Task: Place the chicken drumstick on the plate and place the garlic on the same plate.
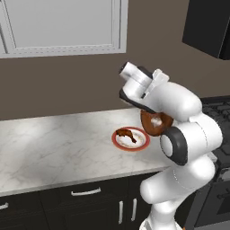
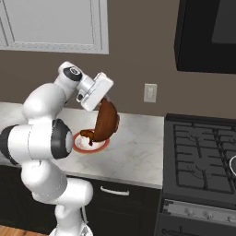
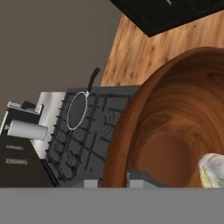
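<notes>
One drumstick (image 1: pixel 126 134) lies on the plate (image 1: pixel 143 144); gripper (image 2: pixel 102 107) pinches the tilted wooden bowl (image 2: pixel 106 120) above it, seemingly to tip the garlic (image 3: pixel 213 169) out.

A white marble surface (image 1: pixel 54 148) is seen stretching along a brown wall (image 1: pixel 67 85). Dark base cabinets (image 1: pixel 85 206) with pale handles are set beneath it. A white-framed upper cabinet (image 1: pixel 63 27) is mounted above. A black gas stove (image 2: pixel 203 147) is placed beside the surface, a white wall outlet (image 2: pixel 150 93) is fixed nearby, and wooden floor (image 3: pixel 144 52) is glimpsed.
</notes>
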